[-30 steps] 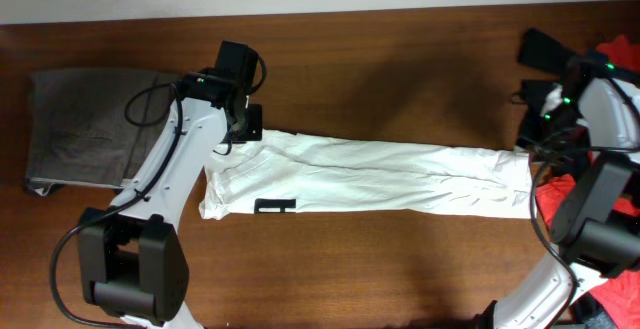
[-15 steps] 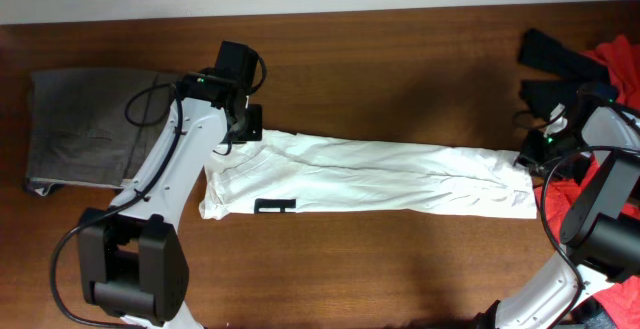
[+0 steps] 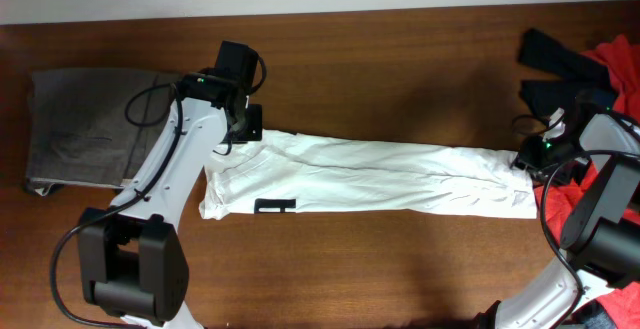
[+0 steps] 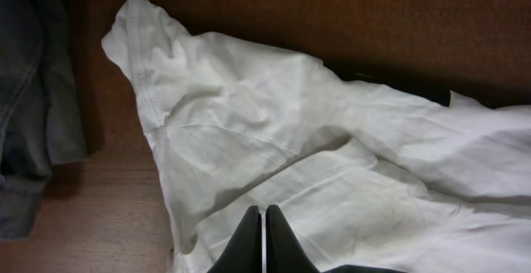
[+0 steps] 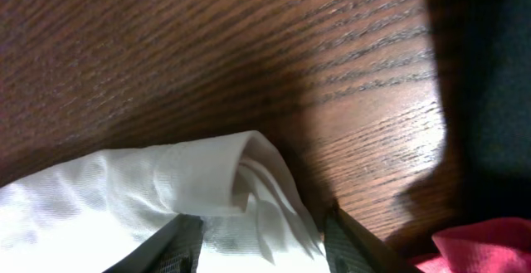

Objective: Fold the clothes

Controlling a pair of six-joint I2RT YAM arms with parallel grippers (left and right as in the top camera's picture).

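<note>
On the brown table (image 3: 400,59), seen from above:
- one white T-shirt (image 3: 380,174), folded into a long band lying left to right, small black mark (image 3: 275,206) near its left end
- left claw (image 3: 248,124) at the band's upper left corner
- right claw (image 3: 528,159) at its right end
- grey-brown trousers (image 3: 80,124), flat, beside the left arm
- red garment (image 3: 615,54) and black garment (image 3: 550,54), heaped just past the shirt's right end, crowding the right arm

Left wrist view: the left claw's tips are pressed together over crumpled white cloth; whether fabric is pinched between them cannot be told. The trousers lie along the left edge.

Right wrist view: the right claw stands parted, its fingers (image 5: 178,240) on either side of the shirt's folded corner. Red cloth shows at the lower right, dark cloth above it.
</note>
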